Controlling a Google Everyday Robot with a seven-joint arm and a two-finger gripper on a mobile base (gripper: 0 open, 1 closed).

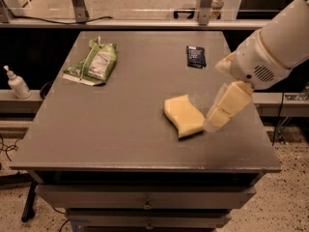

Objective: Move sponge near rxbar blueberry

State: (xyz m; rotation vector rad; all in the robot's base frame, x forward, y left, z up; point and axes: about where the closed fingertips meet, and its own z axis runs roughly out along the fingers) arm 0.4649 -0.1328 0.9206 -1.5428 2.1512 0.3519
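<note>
Gripper (216, 120): hovering just right of the sponge (183, 116); its state, open.
Snack bar (195, 56): lying farther back on the counter (120, 134).

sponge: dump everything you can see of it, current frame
The sponge is a pale yellow, thick block that looks like foam, with wavy S-curved sides. It lies flat on the grey table, right of centre and toward the front, turned at an angle to the table's edges. The gripper is low over the tabletop right beside its right side; whether the two touch cannot be told.
</note>
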